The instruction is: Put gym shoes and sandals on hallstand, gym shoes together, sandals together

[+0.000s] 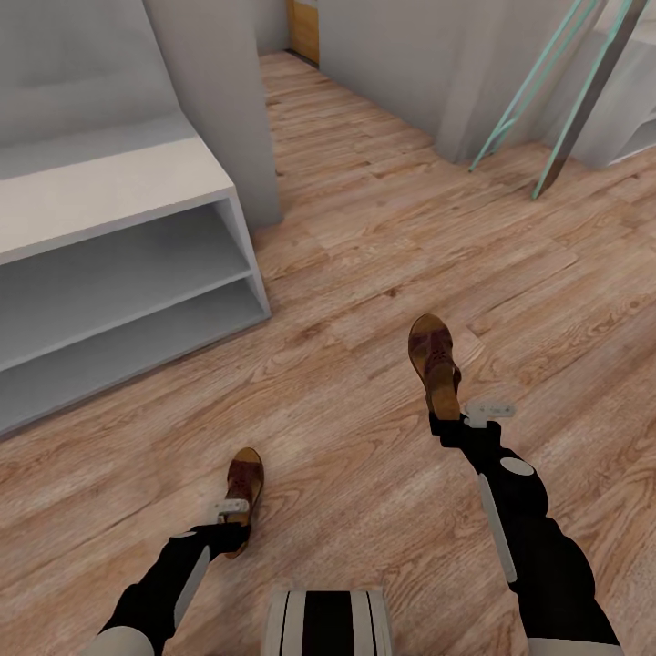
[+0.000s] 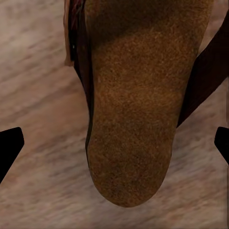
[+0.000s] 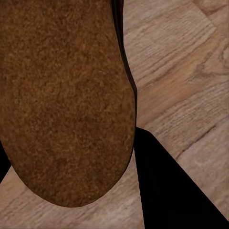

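Observation:
One dark brown sandal lies on the wood-plank corridor floor (image 1: 364,237); the other is held up off it in my right gripper. My left gripper (image 1: 228,527) (image 2: 114,148) is at the heel of the nearer sandal (image 1: 244,483) (image 2: 138,105), open, with a black fingertip (image 2: 9,148) on each side standing off the tan footbed. The farther sandal (image 1: 435,360) (image 3: 62,95) has my right gripper (image 1: 448,421) (image 3: 69,162) at its heel. One black finger (image 3: 171,191) presses against the sole's edge and the other is mostly hidden behind the sandal. The white-grey hallstand (image 1: 118,182) stands at the left, its tiers empty. The gym shoes are out of view.
A grey wall column (image 1: 228,109) rises beside the hallstand's end. Teal and grey slanted bars (image 1: 565,100) lean at the back right. My base (image 1: 328,624) shows at the lower edge of the head view. Open floor runs toward a doorway (image 1: 305,27).

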Controlling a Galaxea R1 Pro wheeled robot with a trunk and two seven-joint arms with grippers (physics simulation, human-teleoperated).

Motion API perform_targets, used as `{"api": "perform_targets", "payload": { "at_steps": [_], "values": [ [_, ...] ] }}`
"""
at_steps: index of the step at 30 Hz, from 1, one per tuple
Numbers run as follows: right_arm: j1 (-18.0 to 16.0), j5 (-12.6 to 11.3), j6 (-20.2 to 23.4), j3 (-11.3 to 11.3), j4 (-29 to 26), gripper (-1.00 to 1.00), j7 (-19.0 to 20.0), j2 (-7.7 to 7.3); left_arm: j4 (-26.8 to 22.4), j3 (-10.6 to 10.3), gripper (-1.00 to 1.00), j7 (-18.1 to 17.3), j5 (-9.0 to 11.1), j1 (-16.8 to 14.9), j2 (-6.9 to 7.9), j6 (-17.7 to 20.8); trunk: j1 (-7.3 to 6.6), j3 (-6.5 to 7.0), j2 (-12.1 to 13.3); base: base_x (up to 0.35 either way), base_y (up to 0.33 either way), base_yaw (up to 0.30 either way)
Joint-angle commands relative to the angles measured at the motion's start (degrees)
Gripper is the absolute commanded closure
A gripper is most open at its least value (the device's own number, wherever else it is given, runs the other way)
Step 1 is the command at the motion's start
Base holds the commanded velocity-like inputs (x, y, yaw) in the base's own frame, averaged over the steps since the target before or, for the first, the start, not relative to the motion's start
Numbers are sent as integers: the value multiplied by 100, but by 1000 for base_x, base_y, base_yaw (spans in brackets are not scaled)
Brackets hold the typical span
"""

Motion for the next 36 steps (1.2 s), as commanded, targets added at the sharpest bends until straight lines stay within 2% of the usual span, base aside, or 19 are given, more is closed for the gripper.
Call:
{"api": "perform_targets", "payload": {
  "at_steps": [1, 8, 15, 30, 36],
  "values": [
    [0, -21, 0, -1, 0, 100, -2, -1, 0, -7, -100, 0, 0, -1, -2, 0, 0, 0, 0, 0, 0, 0],
    [0, -20, 1, -1, 0, 100, -2, 1, -7, -162, -100, 6, -7, -7, -10, -1, 18, -155, -9, 0, 0, 0],
    [1, -21, 1, -1, 0, 100, -2, -1, -16, -182, -100, 8, -8, -7, 3, 2, 21, -177, -11, 0, 0, 0],
    [1, -22, 1, -1, 0, 100, -2, 2, -32, -198, -100, 25, -16, -7, 7, 4, 59, -510, -31, 0, 0, 0],
    [0, -22, 1, 45, 0, 100, -2, 5, -48, -197, -100, 34, -17, -7, 7, 5, 59, -510, -31, 0, 0, 0]
  ]
}}
